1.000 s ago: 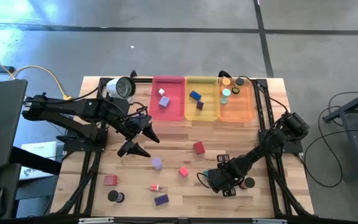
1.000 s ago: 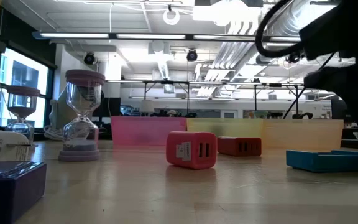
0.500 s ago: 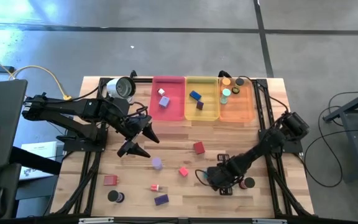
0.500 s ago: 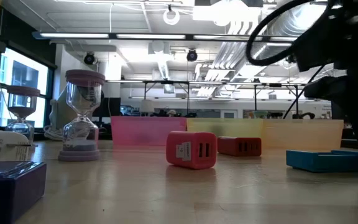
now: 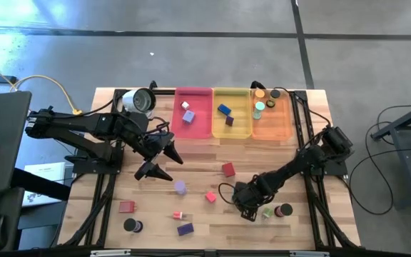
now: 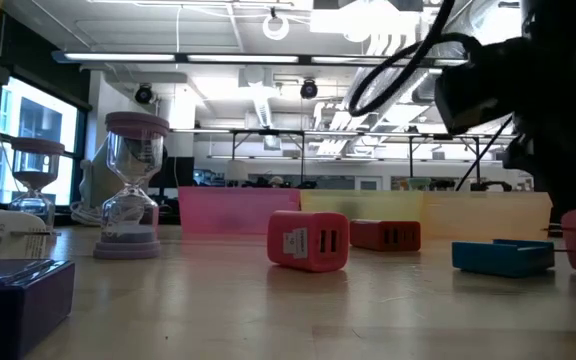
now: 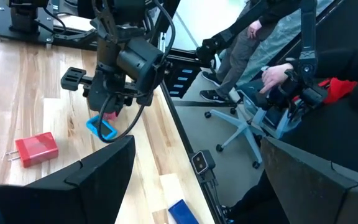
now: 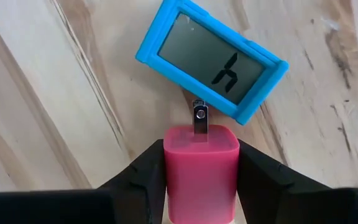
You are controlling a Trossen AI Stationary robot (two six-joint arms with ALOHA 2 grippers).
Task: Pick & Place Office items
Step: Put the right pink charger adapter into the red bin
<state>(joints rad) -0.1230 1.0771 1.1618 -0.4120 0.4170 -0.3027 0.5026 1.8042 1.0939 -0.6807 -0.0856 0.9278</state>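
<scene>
My right gripper (image 8: 201,163) is shut on a pink plug block (image 8: 201,171) low over the near right table (image 5: 246,205). Its metal prong (image 8: 198,118) points at a blue-framed display piece (image 8: 211,59) lying flat on the wood. My left gripper (image 5: 167,163) hangs open over the table's left middle and touches nothing. Loose on the table lie red blocks (image 5: 227,169) (image 5: 125,207), a pink block (image 5: 210,196), a lavender cylinder (image 5: 180,187), a purple block (image 5: 185,229) and a black disc (image 5: 130,225). My right gripper pinches the pink plug block by its two opposite side faces (image 8: 166,168), one finger (image 8: 143,177) on each. The fingers come from above, pointing down. The block is held with its prong end pointing sideways, by the blue piece's edge; whether they touch I cannot tell.
Three trays line the far edge: pink (image 5: 193,125), yellow (image 5: 232,128) and orange (image 5: 272,128), each holding small pieces. A silver-and-white round object (image 5: 141,100) sits far left. A green piece (image 5: 267,212) and a red-black disc (image 5: 285,210) lie near my right arm. People sit beyond the table's edge (image 7: 278,74).
My right gripper has moved toward the table's left with the pink block, uncovering the green piece behind it. In the low view the pink block has come in from the right, and the blue piece has shifted a little to the left.
</scene>
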